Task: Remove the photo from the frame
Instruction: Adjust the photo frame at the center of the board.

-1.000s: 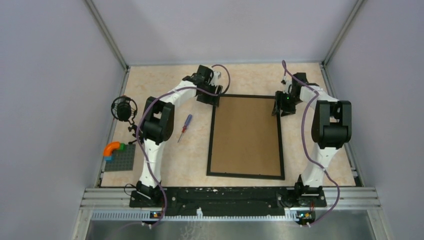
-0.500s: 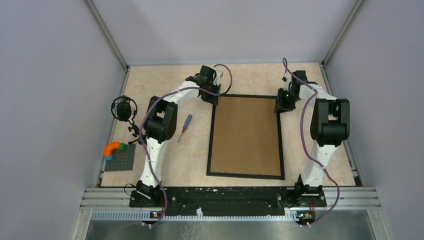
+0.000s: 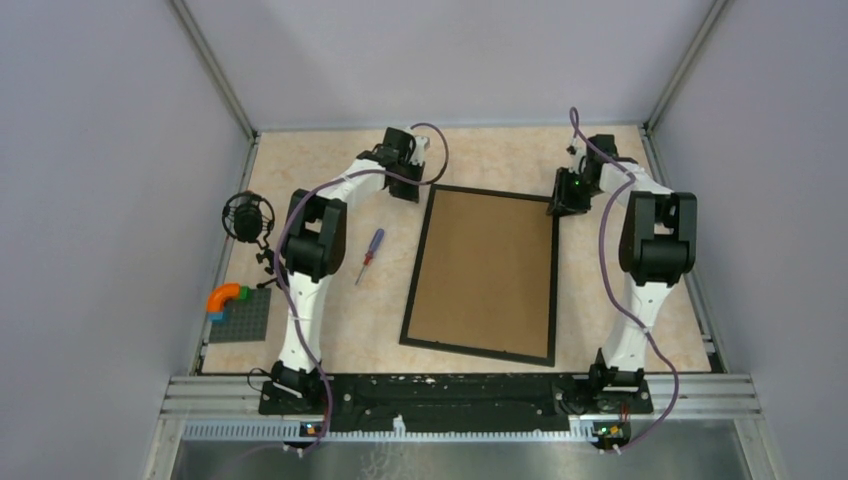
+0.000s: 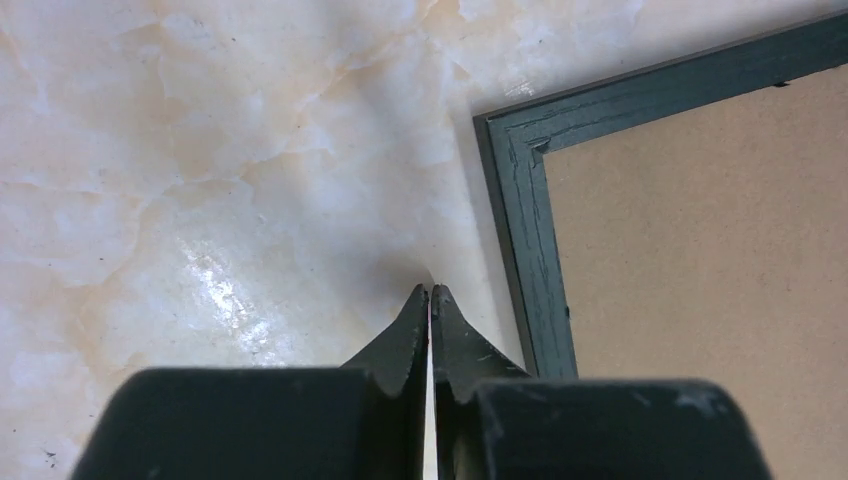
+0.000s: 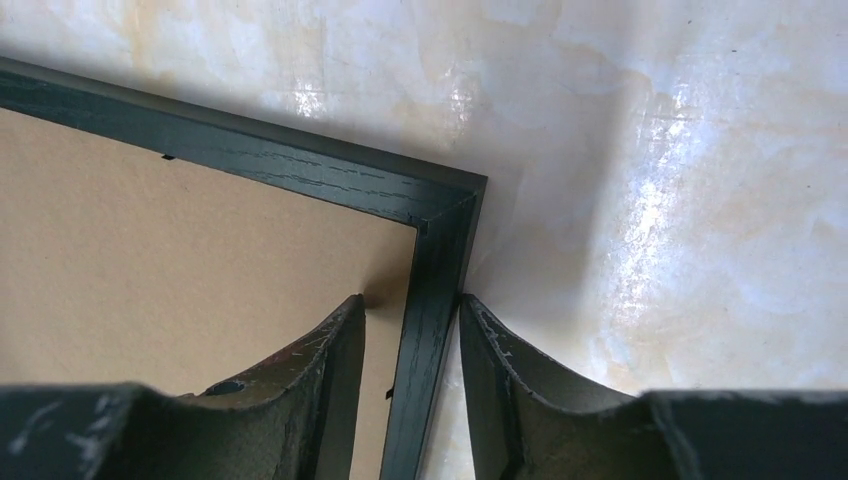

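The frame (image 3: 480, 268) lies flat mid-table with its brown board back up and now sits skewed, near end toward the left. The photo is hidden under that board. My left gripper (image 3: 405, 190) is shut on nothing, tips (image 4: 430, 290) down on the bare table just left of the frame's far-left corner (image 4: 515, 140). My right gripper (image 3: 562, 205) is open astride the right rail (image 5: 425, 330) by the far-right corner. Its tips (image 5: 412, 300) straddle the rail: one finger (image 5: 320, 350) stands on the board with a gap to the rail, the other (image 5: 500, 350) touches the rail's outer edge.
A blue-and-red screwdriver (image 3: 369, 256) lies left of the frame. Further left are a round black device on a stand (image 3: 248, 216) and a grey baseplate (image 3: 243, 320) carrying an orange curved piece (image 3: 224, 296). Grey walls close in the table's sides and back.
The left gripper has shut and drawn back left off the frame's far-left corner. The frame has swung, its near end going left. The right gripper has narrowed and stayed by the far-right corner.
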Action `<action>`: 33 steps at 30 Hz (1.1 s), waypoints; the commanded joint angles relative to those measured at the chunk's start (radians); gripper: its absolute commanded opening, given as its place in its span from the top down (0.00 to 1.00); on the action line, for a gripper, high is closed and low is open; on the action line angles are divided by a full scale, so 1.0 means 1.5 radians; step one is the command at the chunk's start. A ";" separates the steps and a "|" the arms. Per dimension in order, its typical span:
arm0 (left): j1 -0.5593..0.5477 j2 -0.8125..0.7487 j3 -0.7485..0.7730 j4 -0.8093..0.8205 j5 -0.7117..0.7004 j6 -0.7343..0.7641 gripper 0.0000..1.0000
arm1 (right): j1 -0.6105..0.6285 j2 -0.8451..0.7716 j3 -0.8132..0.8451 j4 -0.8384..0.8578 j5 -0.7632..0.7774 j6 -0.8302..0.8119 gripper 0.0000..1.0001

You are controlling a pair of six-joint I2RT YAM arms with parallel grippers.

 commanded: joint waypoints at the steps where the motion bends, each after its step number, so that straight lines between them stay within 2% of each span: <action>1: -0.004 0.015 -0.013 -0.041 -0.007 0.019 0.90 | 0.005 0.012 0.019 0.004 -0.005 0.001 0.61; 5: -0.003 -0.006 -0.038 -0.025 -0.003 0.005 0.62 | 0.006 -0.009 -0.010 -0.018 -0.005 -0.018 0.62; 8: 0.000 -0.021 -0.053 -0.014 0.009 -0.006 0.54 | 0.004 -0.036 -0.045 -0.029 -0.001 -0.037 0.61; 15: 0.013 -0.041 -0.063 0.002 0.030 -0.025 0.45 | 0.004 -0.059 -0.073 -0.062 0.030 -0.071 0.61; 18: 0.025 -0.052 -0.065 0.007 0.058 -0.029 0.42 | -0.002 -0.055 -0.083 -0.062 0.052 -0.085 0.72; 20: 0.029 -0.066 -0.076 0.013 0.078 -0.021 0.41 | -0.010 -0.045 -0.076 -0.061 0.057 -0.082 0.84; 24: 0.029 -0.108 -0.122 0.030 0.122 0.018 0.38 | -0.018 -0.023 -0.045 -0.060 0.043 -0.065 1.00; 27: 0.025 -0.133 -0.159 0.015 0.163 0.026 0.38 | -0.018 -0.010 -0.023 -0.059 0.030 -0.059 1.00; 33: 0.001 -0.149 -0.250 0.026 0.181 0.013 0.36 | -0.018 0.026 0.021 -0.056 0.014 -0.024 1.00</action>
